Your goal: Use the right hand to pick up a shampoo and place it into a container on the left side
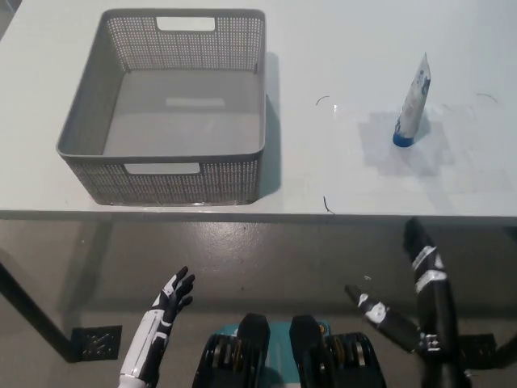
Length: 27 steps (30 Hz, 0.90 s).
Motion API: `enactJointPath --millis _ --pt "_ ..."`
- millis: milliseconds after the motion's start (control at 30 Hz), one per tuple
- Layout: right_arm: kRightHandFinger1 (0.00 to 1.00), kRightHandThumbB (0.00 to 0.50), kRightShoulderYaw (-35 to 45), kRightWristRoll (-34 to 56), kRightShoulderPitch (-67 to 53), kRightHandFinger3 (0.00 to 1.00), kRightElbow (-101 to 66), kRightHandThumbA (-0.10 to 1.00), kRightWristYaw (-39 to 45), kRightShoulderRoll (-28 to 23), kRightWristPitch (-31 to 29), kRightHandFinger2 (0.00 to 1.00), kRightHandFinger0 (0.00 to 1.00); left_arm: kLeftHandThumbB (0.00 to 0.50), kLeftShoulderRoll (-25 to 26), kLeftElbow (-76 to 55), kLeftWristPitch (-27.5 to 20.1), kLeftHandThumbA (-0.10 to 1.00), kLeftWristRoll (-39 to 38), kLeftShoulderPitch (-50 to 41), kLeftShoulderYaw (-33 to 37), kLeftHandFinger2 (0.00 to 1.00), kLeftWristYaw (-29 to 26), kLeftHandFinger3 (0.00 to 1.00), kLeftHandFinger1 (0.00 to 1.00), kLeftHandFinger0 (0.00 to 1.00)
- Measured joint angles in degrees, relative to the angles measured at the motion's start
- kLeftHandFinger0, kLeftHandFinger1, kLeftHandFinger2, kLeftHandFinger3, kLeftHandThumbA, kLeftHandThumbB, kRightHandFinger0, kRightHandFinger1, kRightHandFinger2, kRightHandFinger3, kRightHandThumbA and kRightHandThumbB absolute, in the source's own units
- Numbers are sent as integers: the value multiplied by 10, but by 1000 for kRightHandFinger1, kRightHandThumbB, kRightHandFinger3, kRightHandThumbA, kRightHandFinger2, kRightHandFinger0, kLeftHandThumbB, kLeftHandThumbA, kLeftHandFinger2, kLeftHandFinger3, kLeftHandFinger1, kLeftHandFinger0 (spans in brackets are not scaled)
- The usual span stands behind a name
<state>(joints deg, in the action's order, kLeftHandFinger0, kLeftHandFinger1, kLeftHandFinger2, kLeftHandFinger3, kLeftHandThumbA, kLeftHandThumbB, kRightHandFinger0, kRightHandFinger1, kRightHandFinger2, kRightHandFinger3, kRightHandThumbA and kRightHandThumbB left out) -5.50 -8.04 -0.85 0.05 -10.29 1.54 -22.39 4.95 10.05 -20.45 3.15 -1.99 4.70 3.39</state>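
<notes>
Shampoo tube [413, 105] upright on table [339, 178], well right of grey basket [174, 190]

The left robot hand [171, 297] has dark fingers on a slim white forearm with black marks; the right robot hand [404, 303] is black, banded with white patches

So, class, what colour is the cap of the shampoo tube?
Blue, on the upright shampoo tube, cap down; head view.

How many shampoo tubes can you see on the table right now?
1. The shampoo tube stands cap-down on the table, right of the empty gray basket. Nothing appears hidden.
</notes>
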Motion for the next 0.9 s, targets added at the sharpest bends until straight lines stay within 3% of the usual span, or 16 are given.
enactJointPath --millis 200,300,467,667,900 --pt "1000 298 18 -14 48 1000 -18 988 -11 -23 -3 1000 1000 84 0 -1 -5 1000 2 0 0 1000 0 1000 1000 1000" --pt "1000 304 33 -7 85 1000 -31 895 -4 -41 21 1000 1000 84 0 -1 -5 1000 3 0 1 1000 0 1000 1000 1000" --pt "1000 330 76 0 158 1000 -23 914 -4 -56 65 1000 1000 85 0 -1 -6 1000 2 0 2 1000 1 1000 1000 1000" --pt "1000 283 107 16 230 1000 66 867 -4 -66 83 1000 1000 86 0 0 -8 1000 2 -1 3 1000 2 1000 1000 1000" --pt "1000 330 126 36 273 1000 171 879 -3 -82 94 1000 1000 86 0 2 -17 1000 2 -23 9 1000 4 1000 1000 1000"
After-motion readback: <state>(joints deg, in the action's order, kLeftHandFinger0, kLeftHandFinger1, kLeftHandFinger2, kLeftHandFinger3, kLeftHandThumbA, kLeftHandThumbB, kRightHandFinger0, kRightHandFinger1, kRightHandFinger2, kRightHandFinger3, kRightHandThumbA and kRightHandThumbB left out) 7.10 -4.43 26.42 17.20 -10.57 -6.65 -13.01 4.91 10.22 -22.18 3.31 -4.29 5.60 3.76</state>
